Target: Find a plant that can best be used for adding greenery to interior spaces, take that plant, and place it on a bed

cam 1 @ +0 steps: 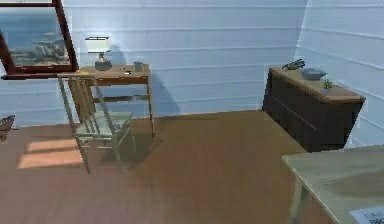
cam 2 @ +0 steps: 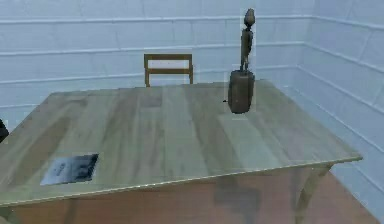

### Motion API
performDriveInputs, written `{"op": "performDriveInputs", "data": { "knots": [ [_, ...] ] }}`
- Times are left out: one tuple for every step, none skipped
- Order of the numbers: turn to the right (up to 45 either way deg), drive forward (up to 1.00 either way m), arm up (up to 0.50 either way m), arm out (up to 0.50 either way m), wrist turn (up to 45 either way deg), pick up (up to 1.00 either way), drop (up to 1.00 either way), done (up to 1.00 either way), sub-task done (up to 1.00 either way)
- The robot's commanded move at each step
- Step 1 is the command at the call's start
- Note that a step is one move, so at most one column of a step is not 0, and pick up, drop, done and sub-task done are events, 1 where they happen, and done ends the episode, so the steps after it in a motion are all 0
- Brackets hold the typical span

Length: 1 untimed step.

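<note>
Small green plant point(cam 1: 328, 84) stands on dresser point(cam 1: 305, 108) beside bowl point(cam 1: 313, 73).

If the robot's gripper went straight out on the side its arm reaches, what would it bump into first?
Probably the wooden table, whose near edge lies closest; passing above it, perhaps the dark statue standing on it. Depth is unclear.
</note>
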Motion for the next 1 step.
{"op": "performDriveInputs", "data": {
  "knots": [
    [0.0,1.0,0.0,0.0,0.0,0.0,0.0,0.0,0.0]
  ]
}}
